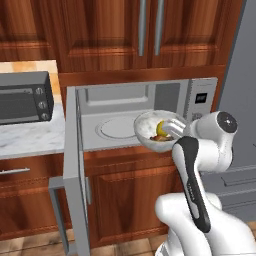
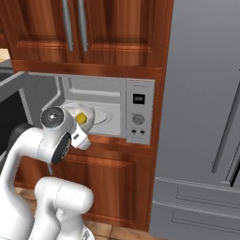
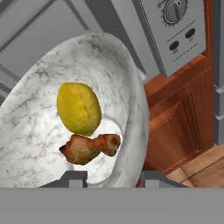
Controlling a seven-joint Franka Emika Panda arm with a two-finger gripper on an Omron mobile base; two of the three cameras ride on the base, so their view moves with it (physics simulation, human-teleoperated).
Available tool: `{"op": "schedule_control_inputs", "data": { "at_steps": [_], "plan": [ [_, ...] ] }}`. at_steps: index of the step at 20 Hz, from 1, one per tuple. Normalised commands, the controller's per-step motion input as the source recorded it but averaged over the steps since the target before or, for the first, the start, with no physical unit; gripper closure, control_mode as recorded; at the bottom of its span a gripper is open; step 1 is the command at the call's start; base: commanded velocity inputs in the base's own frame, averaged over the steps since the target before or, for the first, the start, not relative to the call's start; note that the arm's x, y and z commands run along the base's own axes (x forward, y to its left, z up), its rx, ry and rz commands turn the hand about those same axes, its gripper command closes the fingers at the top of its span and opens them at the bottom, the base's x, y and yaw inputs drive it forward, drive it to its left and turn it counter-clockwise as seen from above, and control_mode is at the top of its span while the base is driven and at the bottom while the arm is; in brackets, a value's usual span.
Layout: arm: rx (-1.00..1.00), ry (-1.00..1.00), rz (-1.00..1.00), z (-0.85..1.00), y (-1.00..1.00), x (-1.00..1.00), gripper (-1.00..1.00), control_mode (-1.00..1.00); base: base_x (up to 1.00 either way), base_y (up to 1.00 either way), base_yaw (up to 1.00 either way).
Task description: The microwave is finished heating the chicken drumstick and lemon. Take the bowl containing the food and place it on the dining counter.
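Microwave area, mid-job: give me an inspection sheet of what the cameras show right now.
Surface: microwave door swung open to the left; white turntable bare.
Job's things: bowl lifted at the microwave's front edge, tilted; lemon and drumstick lie inside it, touching.
Clutter: toaster oven on the marble counter to the left.
Grippers: pincer straddles the bowl's near rim, one finger on each side, apparently clamped on it.
Cables: nothing seen.
Surroundings: wood cabinets above and below; grey fridge to the right.
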Motion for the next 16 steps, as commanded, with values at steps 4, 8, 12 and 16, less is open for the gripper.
{"op": "schedule_control_inputs", "data": {
  "at_steps": [4,8,12,16],
  "plan": [
    [0.00,-0.06,0.00,0.13,0.00,-0.24,1.00,-1.00,0.00,0.00,0.00],
    [0.00,0.00,0.00,0.00,0.00,0.00,1.00,-1.00,0.00,0.00,0.00],
    [0.00,0.00,0.00,0.00,0.00,0.00,1.00,-1.00,0.00,0.00,0.00],
    [0.00,0.00,0.00,0.00,0.00,0.00,1.00,-1.00,0.00,0.00,0.00]
  ]
}}
